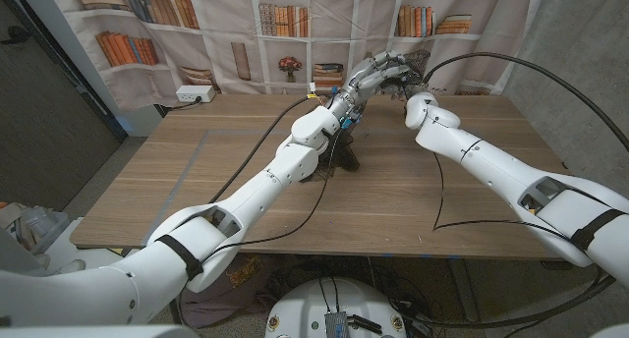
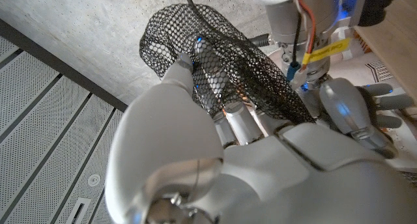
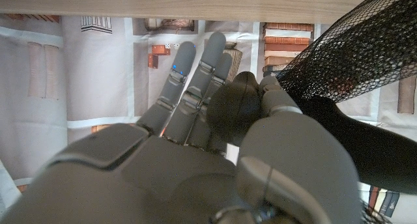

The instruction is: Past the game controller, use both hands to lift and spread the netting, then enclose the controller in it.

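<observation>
Where the two arms meet above the far part of the counter (image 1: 197, 181), the left hand (image 1: 366, 80) grips the black netting and the right hand (image 1: 405, 75) holds the black game controller, both raised off the wood against the bookshelf-print curtain (image 1: 246, 33). In the left wrist view the left hand (image 2: 215, 120) has its fingers (image 2: 207, 61) pushed up into the netting (image 2: 215, 55), which stretches over them like an open pouch with a stiff dark rim; the mesh drapes down across the knuckles. In the right wrist view the right hand (image 3: 215, 120) holds the game controller between its thumb and its fingers, which reach out straight and close together; the mesh fans away beyond the thumb, taut.

Below and toward the robot from the left hand, a dark object sits on the counter, partly hidden behind the left forearm (image 1: 295, 151); it is the lower part of the netting. Black cables (image 1: 550, 73) arc over the counter beside the right arm (image 1: 491, 161), and a white power strip (image 1: 195, 95) lies at the far edge, well off to the left hand's outer side.
</observation>
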